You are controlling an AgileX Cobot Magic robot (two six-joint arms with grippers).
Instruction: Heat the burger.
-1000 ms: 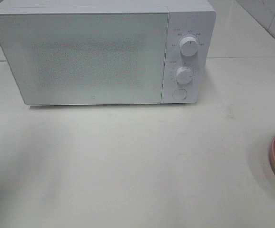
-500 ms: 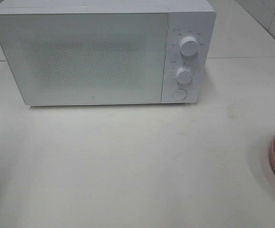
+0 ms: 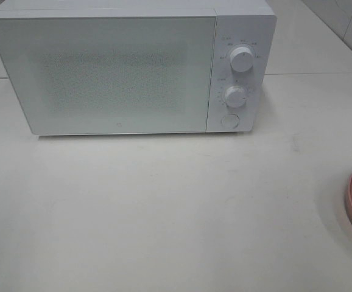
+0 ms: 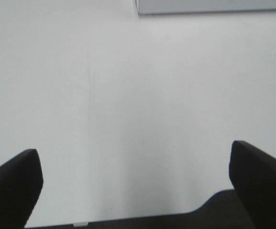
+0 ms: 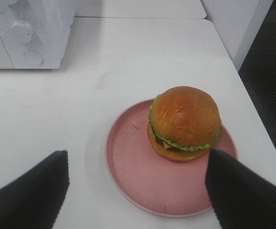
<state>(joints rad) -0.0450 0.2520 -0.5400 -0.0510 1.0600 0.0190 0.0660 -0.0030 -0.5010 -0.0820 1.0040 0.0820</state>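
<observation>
You have the burger (image 5: 185,123) sitting on a pink plate (image 5: 133,167) on the white bench (image 3: 176,207), toward the far side of the plate rather than its middle. The plate lies near the bench's right edge; from the high camera only a sliver of its rim shows at the right border, and the burger itself is out of that view. The microwave (image 3: 103,70) stands at the back of the bench with its door closed, two dials (image 3: 242,59) and a round button (image 3: 229,120) on its right-hand panel — well apart from the plate.

Your right tool (image 5: 138,191) hovers above the plate with its jaws spread wide, one dark finger either side, touching neither plate nor burger — nothing is grasped. Your left tool (image 4: 138,176) is likewise released, jaws wide over bare bench, with the microwave's lower edge just visible ahead of it.
</observation>
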